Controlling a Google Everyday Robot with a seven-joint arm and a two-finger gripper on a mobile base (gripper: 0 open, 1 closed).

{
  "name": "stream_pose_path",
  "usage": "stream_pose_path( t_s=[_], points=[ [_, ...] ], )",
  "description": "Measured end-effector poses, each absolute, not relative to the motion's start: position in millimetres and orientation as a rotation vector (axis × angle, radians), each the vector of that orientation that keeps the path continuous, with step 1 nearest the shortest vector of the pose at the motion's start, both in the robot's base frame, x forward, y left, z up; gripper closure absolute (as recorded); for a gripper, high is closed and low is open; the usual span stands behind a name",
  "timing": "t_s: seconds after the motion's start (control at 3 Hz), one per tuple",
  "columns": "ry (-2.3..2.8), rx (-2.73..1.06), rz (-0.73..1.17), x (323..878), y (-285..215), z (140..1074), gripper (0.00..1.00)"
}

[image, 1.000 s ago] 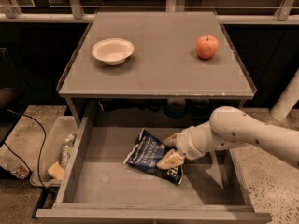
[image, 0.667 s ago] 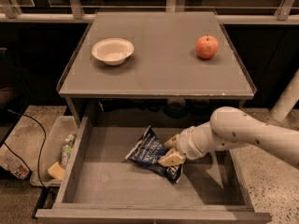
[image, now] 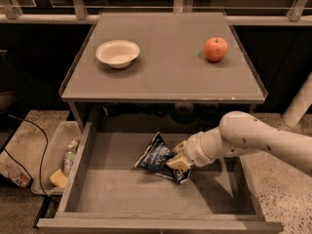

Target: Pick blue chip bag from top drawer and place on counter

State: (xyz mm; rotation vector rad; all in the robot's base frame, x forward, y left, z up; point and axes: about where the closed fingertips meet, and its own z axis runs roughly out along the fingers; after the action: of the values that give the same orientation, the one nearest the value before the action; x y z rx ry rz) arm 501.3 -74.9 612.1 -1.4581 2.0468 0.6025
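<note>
The blue chip bag [image: 157,156] is a crinkled navy foil bag with white lettering, in the middle of the open top drawer [image: 122,194]. It stands tilted, its upper left corner raised off the drawer floor. My gripper [image: 178,156] reaches in from the right on a white arm and its tan fingers [image: 177,164] are closed on the bag's right edge. The counter [image: 165,77] is the grey cabinet top above and behind the drawer.
A white bowl [image: 117,53] sits on the counter's left side and a red apple [image: 216,48] on its right. A bin [image: 54,155] with a bottle and a sponge stands on the floor left of the drawer. A white post [image: 298,104] rises at right.
The bag has tipped up and shifted a little toward the back of the drawer with my gripper on its right edge. My arm has barely moved.
</note>
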Motion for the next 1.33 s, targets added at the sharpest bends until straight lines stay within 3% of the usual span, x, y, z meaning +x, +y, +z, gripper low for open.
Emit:
stream_pose_path(
  t_s=[0.67, 1.33],
  points=[
    [2.012, -1.469, 0.614, 484.7, -83.7, 652.8, 1.00],
    [1.868, -1.517, 0.488, 482.0, -108.1, 794.3, 1.00]
  ],
)
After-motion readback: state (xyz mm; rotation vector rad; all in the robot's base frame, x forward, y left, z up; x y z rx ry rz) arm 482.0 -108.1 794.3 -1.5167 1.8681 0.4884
